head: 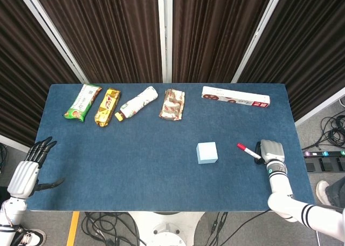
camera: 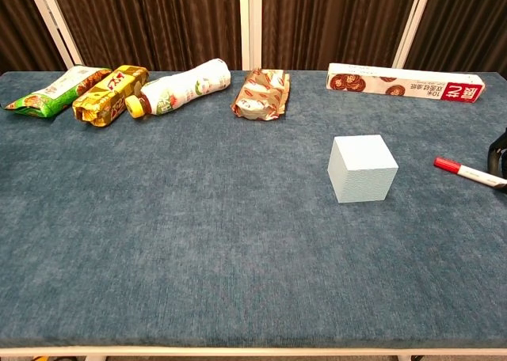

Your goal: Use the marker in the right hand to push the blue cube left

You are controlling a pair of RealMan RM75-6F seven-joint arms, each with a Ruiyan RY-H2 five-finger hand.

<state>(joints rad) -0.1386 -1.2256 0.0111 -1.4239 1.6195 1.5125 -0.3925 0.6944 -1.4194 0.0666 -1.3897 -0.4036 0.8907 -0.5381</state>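
Head view is showing the right hand (head: pixel 271 150) gripping the marker (head: pixel 248 151) just right of the cube (head: pixel 207 152), which is looking light, rigid, best nudged low on its right face.

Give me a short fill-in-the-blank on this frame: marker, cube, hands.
1. The right hand holds a marker whose cap is coloured ____.
2. The marker's capped tip points toward the blue cube and is ____ from it, not touching.
3. The left hand sits off the table's ____ edge with its fingers spread, holding nothing.
4. The long box lies at the table's far edge, ____ the cube as seen from the robot.

Missing words: red; apart; left; beyond
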